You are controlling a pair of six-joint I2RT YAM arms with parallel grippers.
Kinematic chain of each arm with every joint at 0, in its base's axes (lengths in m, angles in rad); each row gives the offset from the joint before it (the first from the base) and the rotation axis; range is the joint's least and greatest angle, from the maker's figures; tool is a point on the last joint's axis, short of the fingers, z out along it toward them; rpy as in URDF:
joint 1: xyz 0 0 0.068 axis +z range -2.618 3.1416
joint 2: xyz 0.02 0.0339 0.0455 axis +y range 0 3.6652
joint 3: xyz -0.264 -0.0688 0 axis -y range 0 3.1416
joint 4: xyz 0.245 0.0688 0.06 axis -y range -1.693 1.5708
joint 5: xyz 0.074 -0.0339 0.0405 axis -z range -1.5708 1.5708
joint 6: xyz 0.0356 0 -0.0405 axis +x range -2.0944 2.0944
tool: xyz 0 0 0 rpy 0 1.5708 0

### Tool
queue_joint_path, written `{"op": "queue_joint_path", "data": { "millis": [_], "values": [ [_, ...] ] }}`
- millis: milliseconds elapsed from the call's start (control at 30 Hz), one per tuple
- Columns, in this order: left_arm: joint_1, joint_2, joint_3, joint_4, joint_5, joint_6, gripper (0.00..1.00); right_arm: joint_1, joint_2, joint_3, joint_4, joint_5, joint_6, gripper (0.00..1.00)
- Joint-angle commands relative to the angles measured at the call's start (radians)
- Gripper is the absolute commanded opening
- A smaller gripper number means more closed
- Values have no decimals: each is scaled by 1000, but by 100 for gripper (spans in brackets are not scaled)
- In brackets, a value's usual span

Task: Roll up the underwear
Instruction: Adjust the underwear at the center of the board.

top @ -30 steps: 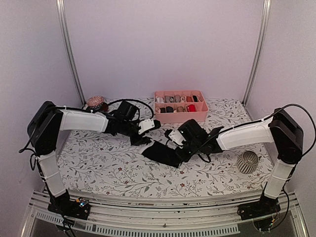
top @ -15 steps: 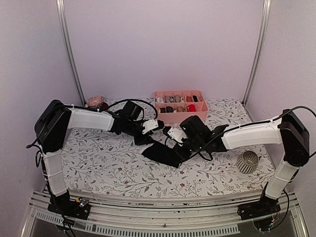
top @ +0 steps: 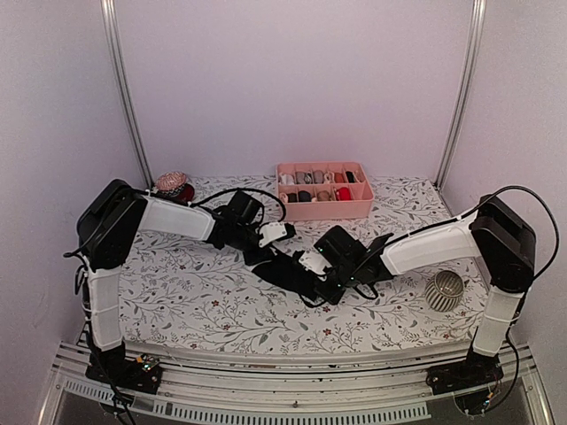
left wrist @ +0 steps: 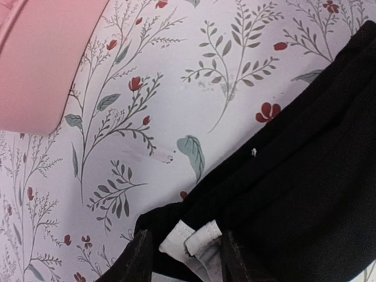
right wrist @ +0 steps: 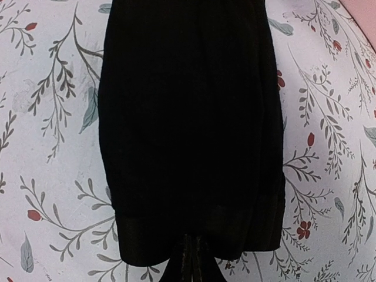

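Note:
Black underwear [top: 285, 270] lies bunched on the floral table between my two grippers. From the left, my left gripper [top: 264, 250] reaches its upper edge. In the left wrist view the left gripper [left wrist: 185, 258] stands open, and a white folded label and a fold of the underwear [left wrist: 305, 164] sit between the fingers [left wrist: 134, 258]. My right gripper [top: 310, 273] comes in from the right. The right wrist view shows the right gripper [right wrist: 202, 261] shut on the near hem band of the underwear [right wrist: 188, 117], which stretches away from it as a flat dark panel.
A pink divided tray [top: 323, 211] holding small fabric rolls stands behind the grippers, and its corner [left wrist: 35, 59] is close in the left wrist view. A grey ribbed object [top: 444, 289] sits at the right. A reddish bundle [top: 171, 184] lies at the back left.
Both grippers have come lower and closer onto the underwear. The right gripper has closed on its hem. The left jaws have narrowed around the labelled edge.

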Motion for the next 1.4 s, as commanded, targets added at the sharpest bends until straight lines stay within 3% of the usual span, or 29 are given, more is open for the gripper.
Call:
{"op": "queue_joint_path", "data": {
  "millis": [0, 200, 533, 767, 967, 1367],
  "values": [
    [-5, 41, 18, 14, -78, -8, 43, 4, 11, -19, -47, 9, 12, 4],
    [-4, 34, 29, -3, -70, -6, 51, 6, 23, -6, -54, 30, 5, 4],
    [13, -191, -2, 80, -223, -91, 98, 19, -144, -13, -46, 117, 16, 5],
    [13, -276, -44, 19, -146, -56, 97, 52, -137, 66, -12, 130, -22, 7],
    [7, -228, -111, -60, -62, -13, 72, 53, -32, 123, -6, 87, -38, 7],
    [9, -46, -54, -81, -117, -32, 71, 49, 88, 121, -64, 58, -21, 7]
  ]
}}
